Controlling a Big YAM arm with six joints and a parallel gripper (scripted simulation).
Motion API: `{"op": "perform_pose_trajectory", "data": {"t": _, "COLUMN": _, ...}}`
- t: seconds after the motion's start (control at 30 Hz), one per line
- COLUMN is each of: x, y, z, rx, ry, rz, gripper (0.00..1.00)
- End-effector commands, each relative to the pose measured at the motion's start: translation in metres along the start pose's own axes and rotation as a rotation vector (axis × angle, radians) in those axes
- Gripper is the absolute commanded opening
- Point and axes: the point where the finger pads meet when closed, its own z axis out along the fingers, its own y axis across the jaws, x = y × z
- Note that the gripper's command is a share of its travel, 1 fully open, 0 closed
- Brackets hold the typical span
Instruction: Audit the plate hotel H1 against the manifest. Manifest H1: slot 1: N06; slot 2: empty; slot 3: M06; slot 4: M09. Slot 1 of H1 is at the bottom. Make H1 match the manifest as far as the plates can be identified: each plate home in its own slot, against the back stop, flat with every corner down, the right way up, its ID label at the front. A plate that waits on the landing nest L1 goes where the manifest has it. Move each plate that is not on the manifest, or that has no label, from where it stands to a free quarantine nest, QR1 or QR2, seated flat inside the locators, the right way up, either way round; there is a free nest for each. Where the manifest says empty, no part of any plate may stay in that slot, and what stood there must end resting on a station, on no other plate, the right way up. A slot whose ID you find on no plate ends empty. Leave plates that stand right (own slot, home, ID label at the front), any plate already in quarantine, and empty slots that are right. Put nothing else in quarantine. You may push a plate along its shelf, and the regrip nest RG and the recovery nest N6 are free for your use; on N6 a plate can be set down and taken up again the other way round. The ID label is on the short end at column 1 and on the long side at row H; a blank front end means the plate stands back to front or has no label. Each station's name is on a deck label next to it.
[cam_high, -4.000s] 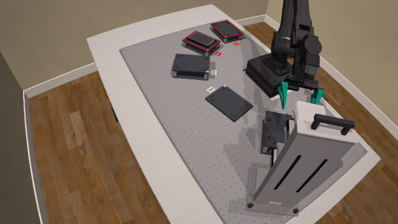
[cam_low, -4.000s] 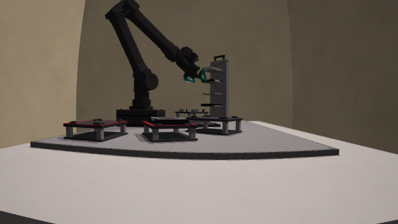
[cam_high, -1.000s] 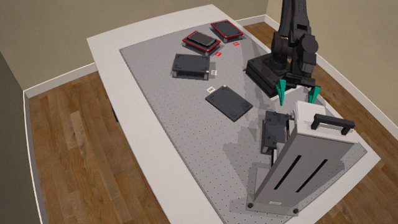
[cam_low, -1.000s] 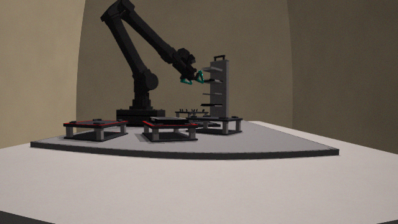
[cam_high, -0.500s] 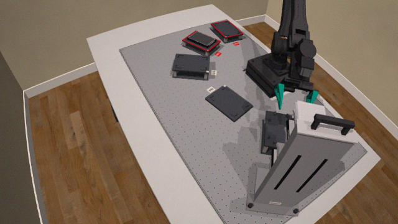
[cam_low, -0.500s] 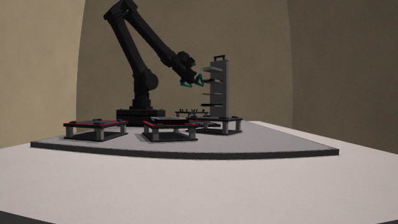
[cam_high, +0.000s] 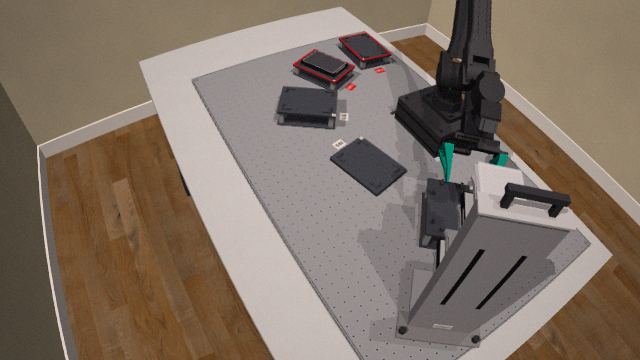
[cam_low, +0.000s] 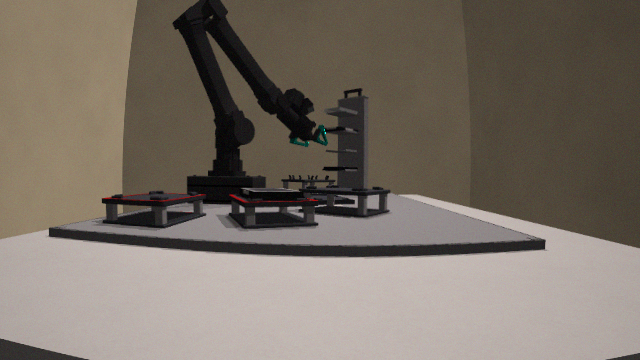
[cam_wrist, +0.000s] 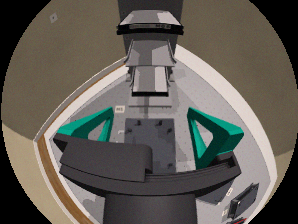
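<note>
The plate hotel H1 (cam_high: 492, 250) is a grey tower with a black handle at the right of the deck; it also shows in the exterior view (cam_low: 352, 140) and the wrist view (cam_wrist: 149, 43). Dark plate edges show on its third shelf (cam_low: 340, 131) and its bottom shelf (cam_low: 340, 168); I cannot read any labels. My gripper (cam_high: 472, 157) (cam_low: 311, 136) is open and empty, just in front of the hotel at about third-shelf height. Its green fingers stand wide apart in the wrist view (cam_wrist: 152, 132). The landing nest L1 (cam_high: 440, 207) lies below it and looks bare.
Two red-rimmed quarantine nests stand at the far end: one (cam_high: 324, 66) holds a dark plate, the other (cam_high: 365, 47) is bare. A raised dark nest (cam_high: 306, 105) and a flat dark nest (cam_high: 367, 165) lie mid-deck. The arm base (cam_high: 440, 120) stands behind the hotel.
</note>
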Motion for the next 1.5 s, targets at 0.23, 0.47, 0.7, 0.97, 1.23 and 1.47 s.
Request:
{"op": "perform_pose_trajectory", "data": {"t": 0.23, "x": 0.000, "y": 0.003, "z": 0.009, "rx": -0.005, "ry": -0.037, "rz": 0.003, "gripper": 1.00}}
{"op": "perform_pose_trajectory", "data": {"t": 0.47, "x": -0.011, "y": 0.002, "z": 0.018, "rx": -0.002, "ry": -0.053, "rz": 0.004, "gripper": 1.00}}
{"op": "perform_pose_trajectory", "data": {"t": 0.7, "x": -0.031, "y": -0.001, "z": 0.031, "rx": 0.003, "ry": -0.080, "rz": 0.004, "gripper": 1.00}}
{"op": "perform_pose_trajectory", "data": {"t": 0.97, "x": -0.035, "y": -0.001, "z": 0.043, "rx": 0.003, "ry": -0.079, "rz": 0.001, "gripper": 1.00}}
{"op": "perform_pose_trajectory", "data": {"t": 1.23, "x": -0.020, "y": 0.001, "z": 0.038, "rx": -0.001, "ry": -0.050, "rz": 0.002, "gripper": 1.00}}
{"op": "perform_pose_trajectory", "data": {"t": 1.47, "x": -0.020, "y": 0.001, "z": 0.038, "rx": -0.001, "ry": -0.050, "rz": 0.002, "gripper": 1.00}}
